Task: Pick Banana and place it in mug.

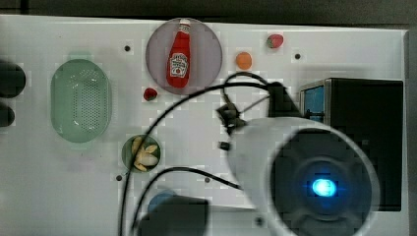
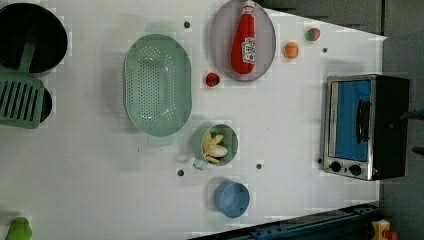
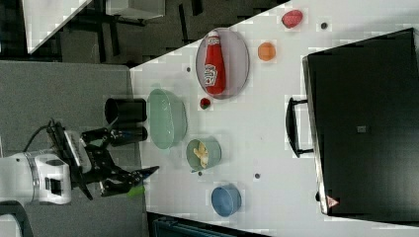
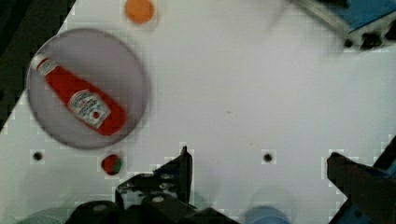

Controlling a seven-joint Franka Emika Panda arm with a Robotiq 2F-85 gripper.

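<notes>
Hovering high above the table, my gripper hangs with jaws apart, holding nothing. The banana lies inside the mug, so I judge the job done.

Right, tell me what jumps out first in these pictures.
The red ketchup bottle lying on the purple plate at the top of the left view grabs the eye. Next comes the banana already sitting inside the green mug mid-table, below the pale green basket. The gripper hangs open high above the table.
</notes>
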